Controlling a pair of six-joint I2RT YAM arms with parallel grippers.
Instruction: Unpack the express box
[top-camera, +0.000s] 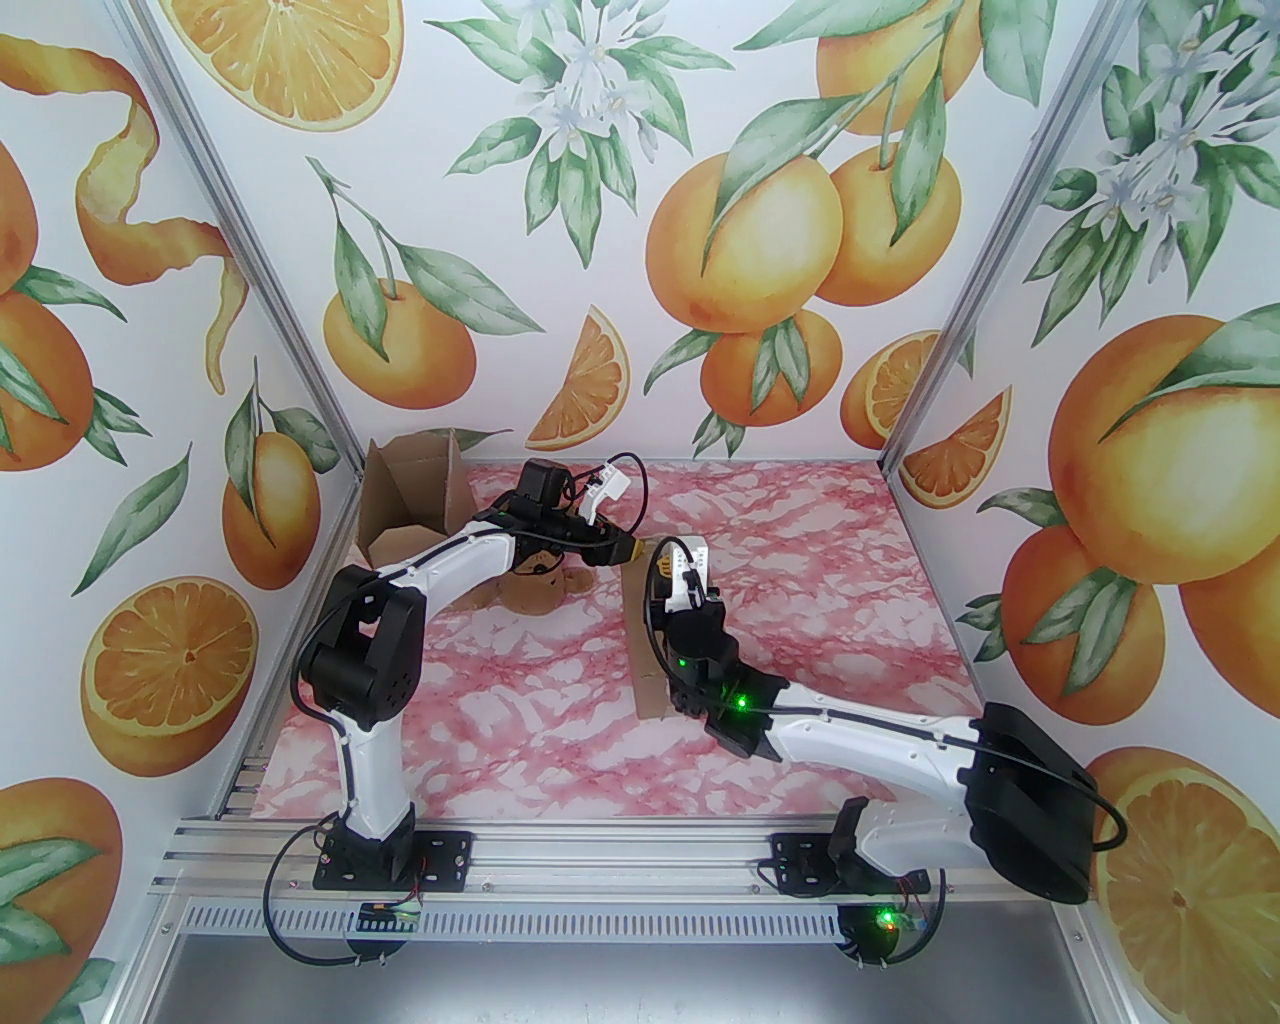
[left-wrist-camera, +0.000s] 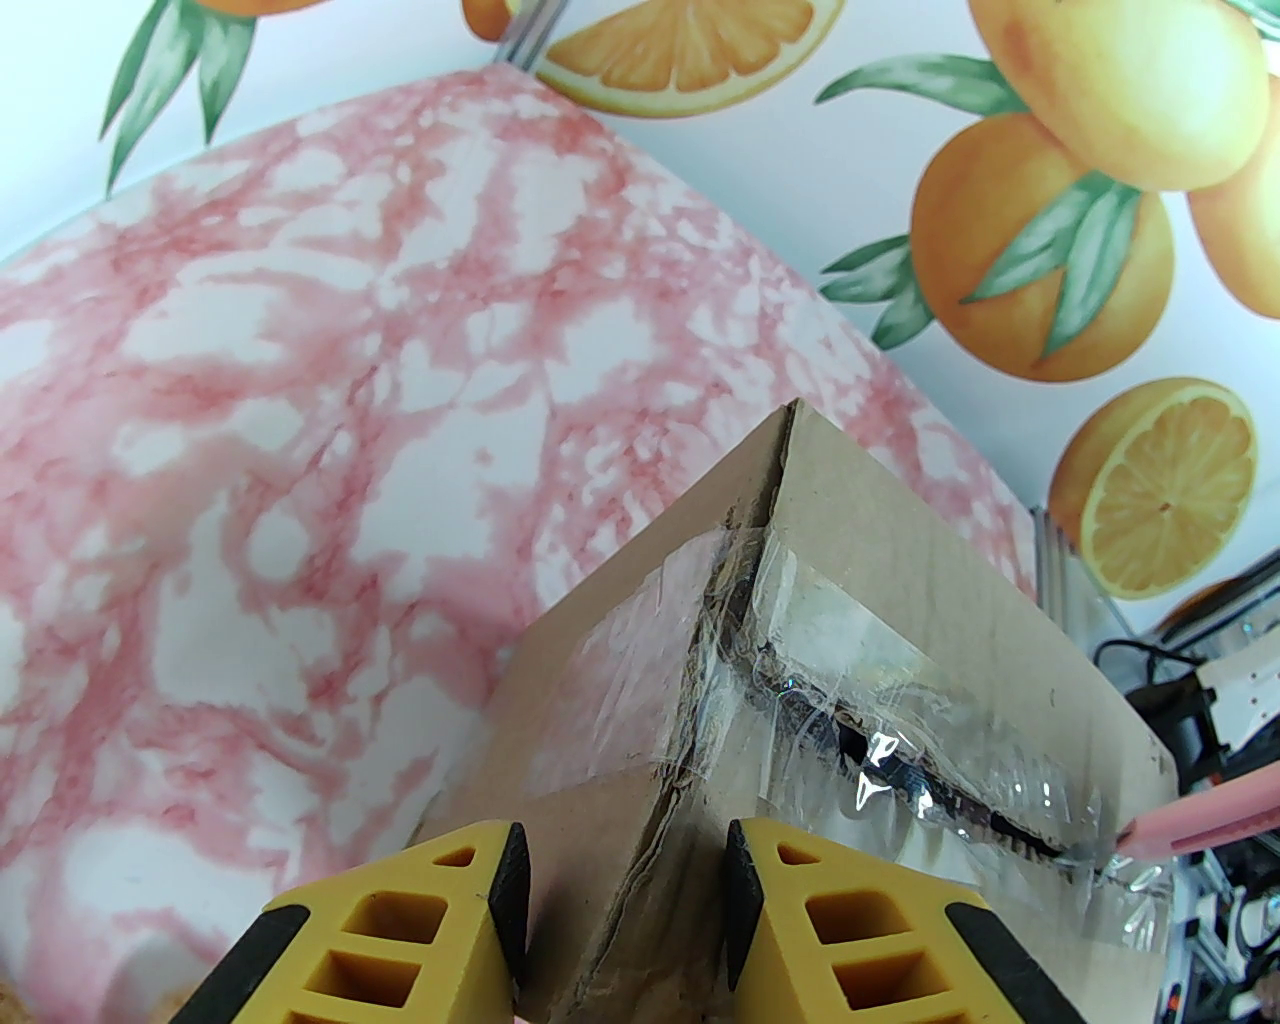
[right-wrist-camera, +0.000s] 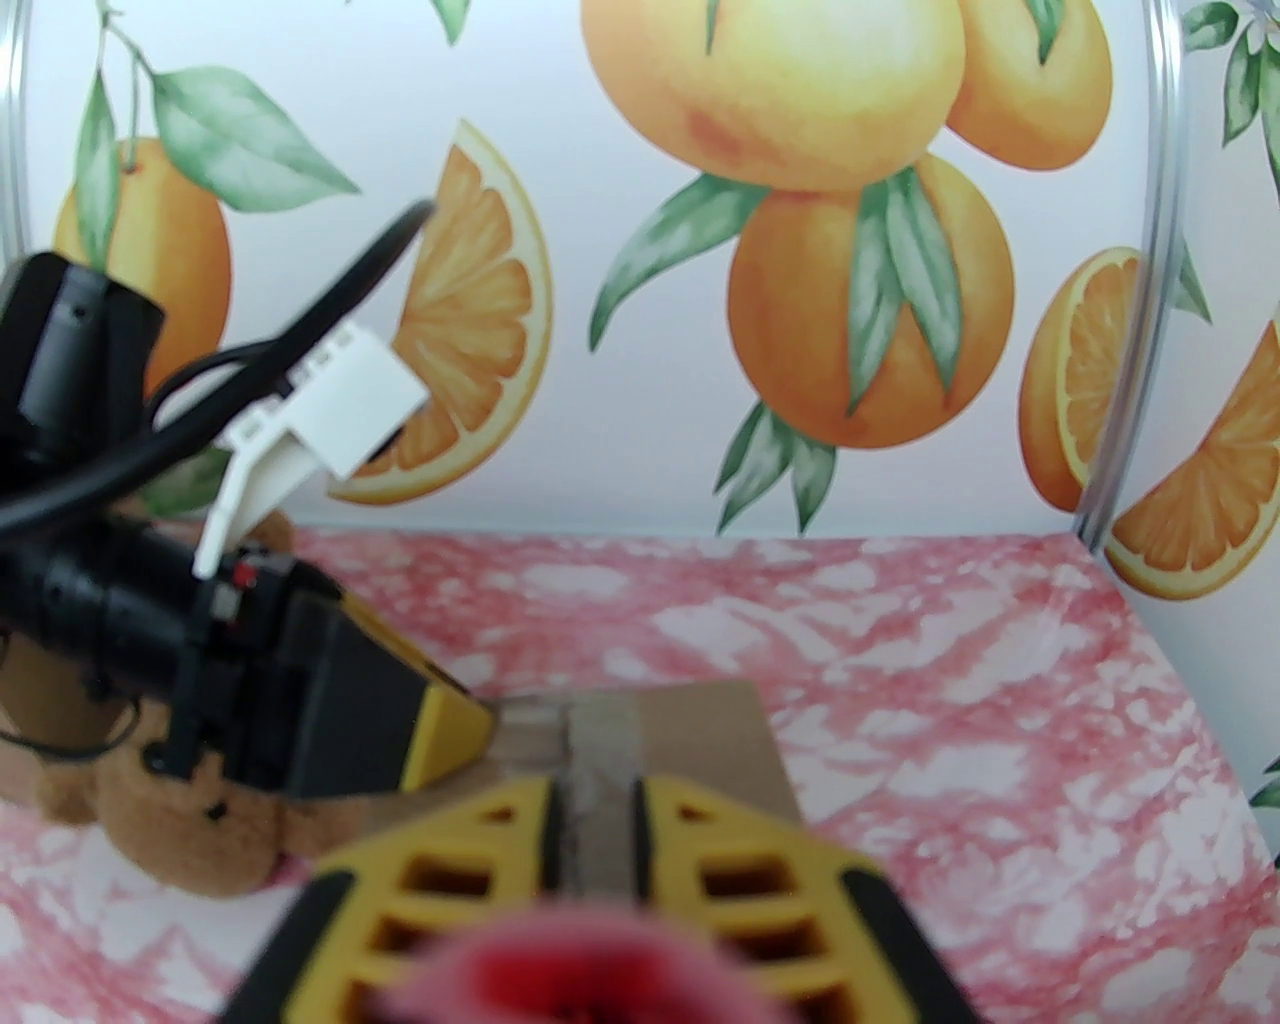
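Observation:
The brown express box (top-camera: 648, 650) lies mid-table, its seam covered in clear, torn tape (left-wrist-camera: 820, 640). My left gripper (top-camera: 628, 550) is at the box's far end, and its yellow fingers (left-wrist-camera: 490, 900) pinch the crumpled corner of the box (left-wrist-camera: 900, 560). My right gripper (top-camera: 668, 605) hovers over the box (right-wrist-camera: 700, 720), its fingers (right-wrist-camera: 480, 850) shut on a pink cutter (right-wrist-camera: 570, 960). The cutter's tip (left-wrist-camera: 1190, 815) touches the slit tape seam. The left gripper (right-wrist-camera: 450, 730) also appears in the right wrist view, touching the box's far left corner.
A brown teddy bear (top-camera: 535, 595) lies on the pink marble table (top-camera: 800, 560) under the left arm, left of the box. An opened cardboard box (top-camera: 410, 500) stands in the back left corner by the wall. Free table lies to the right and front.

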